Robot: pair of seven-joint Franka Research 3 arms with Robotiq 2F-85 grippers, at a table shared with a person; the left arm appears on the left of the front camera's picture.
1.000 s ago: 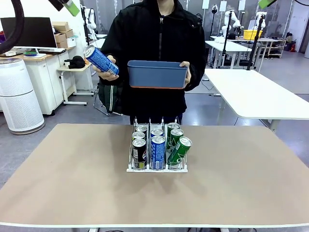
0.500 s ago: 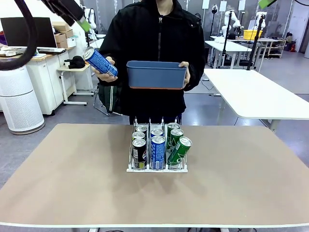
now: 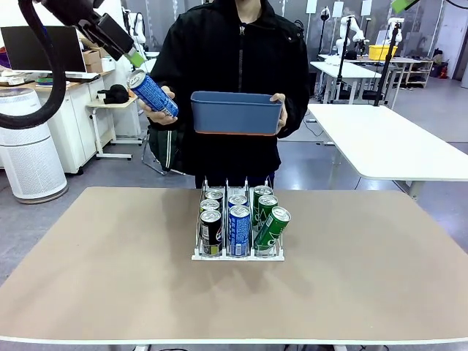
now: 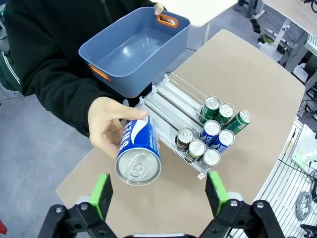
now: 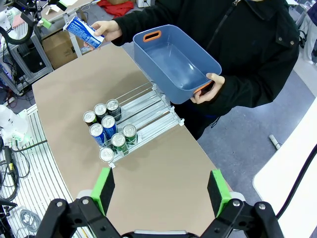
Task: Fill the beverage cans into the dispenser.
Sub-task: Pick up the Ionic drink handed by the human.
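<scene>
A person holds out a blue beverage can in one hand, tilted, its silver top toward my left gripper. That gripper hangs open just above and left of the can, not touching it. In the left wrist view the can lies between and beyond my open left gripper. The white wire dispenser stands at the table's middle with several cans in its three lanes; the front green can leans over. My right gripper hovers open high above the table, with nothing between its fingers.
The person's other hand holds an empty blue bin over the table's far edge, behind the dispenser. The back halves of the dispenser lanes are bare. The brown table is open on both sides of the dispenser.
My left arm has come down from the top left corner toward the blue can in the person's hand. The person, the bin and the dispenser cans have stayed put.
</scene>
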